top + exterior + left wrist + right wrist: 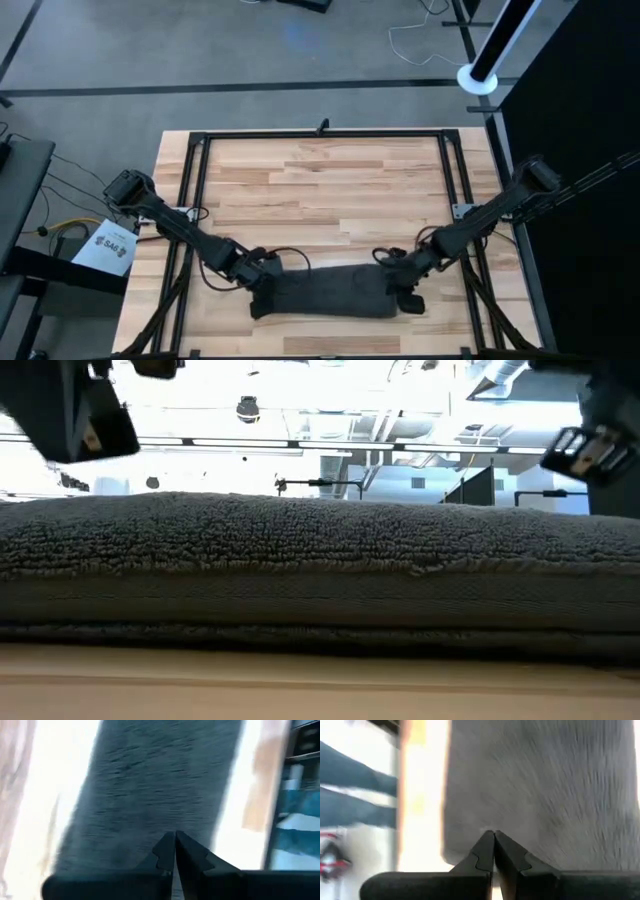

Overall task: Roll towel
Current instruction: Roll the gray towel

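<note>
The dark charcoal-grey towel (325,292) lies on the wooden table near its front edge as a long, thick, flattened strip running left to right. In the low view the towel (320,560) fills the width and shows stacked layers. My left gripper (262,272) is shut and empty over the towel's left end. Its shut tips (174,834) point along the cloth (160,785). My right gripper (400,268) is shut and empty over the right end. Its tips (493,834) point at the cloth (545,785). In the low view both grippers (70,410) (600,440) show above the towel's top.
A black metal frame (320,133) runs around the tabletop, with rails on the left (190,200) and right (455,190). Bare wood (320,190) lies beyond the towel toward the far edge. A white paper sheet (105,245) lies off the table's left side.
</note>
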Motion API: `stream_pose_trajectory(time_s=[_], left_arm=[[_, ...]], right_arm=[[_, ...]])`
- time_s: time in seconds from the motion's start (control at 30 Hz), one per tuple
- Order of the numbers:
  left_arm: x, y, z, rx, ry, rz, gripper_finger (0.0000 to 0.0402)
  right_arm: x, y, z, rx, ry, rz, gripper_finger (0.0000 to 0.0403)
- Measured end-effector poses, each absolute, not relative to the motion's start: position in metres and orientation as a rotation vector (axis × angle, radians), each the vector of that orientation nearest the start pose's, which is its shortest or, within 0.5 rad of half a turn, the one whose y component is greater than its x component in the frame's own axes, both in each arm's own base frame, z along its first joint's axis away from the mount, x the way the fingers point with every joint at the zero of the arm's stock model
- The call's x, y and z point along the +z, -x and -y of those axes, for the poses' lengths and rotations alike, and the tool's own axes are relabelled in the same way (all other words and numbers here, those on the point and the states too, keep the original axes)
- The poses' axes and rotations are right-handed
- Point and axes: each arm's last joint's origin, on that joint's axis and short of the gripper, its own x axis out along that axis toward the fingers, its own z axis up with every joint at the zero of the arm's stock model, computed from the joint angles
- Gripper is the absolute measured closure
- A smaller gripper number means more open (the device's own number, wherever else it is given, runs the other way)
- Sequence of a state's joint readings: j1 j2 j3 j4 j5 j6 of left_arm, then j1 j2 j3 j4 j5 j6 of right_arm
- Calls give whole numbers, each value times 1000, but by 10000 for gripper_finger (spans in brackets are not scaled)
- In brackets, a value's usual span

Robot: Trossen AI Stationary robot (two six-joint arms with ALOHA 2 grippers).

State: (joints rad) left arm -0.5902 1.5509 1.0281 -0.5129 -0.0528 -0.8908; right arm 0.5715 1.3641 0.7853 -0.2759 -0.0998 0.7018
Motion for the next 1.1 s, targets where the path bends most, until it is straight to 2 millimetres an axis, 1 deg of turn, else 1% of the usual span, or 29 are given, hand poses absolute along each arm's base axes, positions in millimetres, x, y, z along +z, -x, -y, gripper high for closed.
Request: stream_pose_trajectory(time_s=[0.07, 0.17, 0.3, 0.43, 0.53, 0.6, 0.73, 0.93, 1.1], left_arm=[[221, -258, 177, -25, 495, -1048, 401], [221, -263, 186, -63, 489, -971, 401], [205, -272, 190, -54, 474, -985, 401], [183, -280, 188, -7, 441, -1036, 401], [170, -287, 184, 17, 418, -1067, 401], [164, -292, 177, 25, 430, -1095, 401], [163, -299, 160, 53, 406, -1104, 401], [161, -308, 122, 97, 308, -1158, 401], [161, -312, 90, 95, 250, -1216, 401]], right_arm=[[210, -226, -151, 328, -456, -966, 403], [205, -237, -159, 329, -468, -897, 403], [186, -254, -162, 306, -485, -879, 403], [161, -264, -163, 257, -482, -931, 403], [146, -268, -160, 221, -470, -974, 403], [138, -271, -154, 182, -461, -1007, 403], [133, -274, -138, 134, -436, -1032, 403], [136, -277, -100, 53, -393, -1047, 403], [142, -280, -67, -6, -353, -1037, 403]])
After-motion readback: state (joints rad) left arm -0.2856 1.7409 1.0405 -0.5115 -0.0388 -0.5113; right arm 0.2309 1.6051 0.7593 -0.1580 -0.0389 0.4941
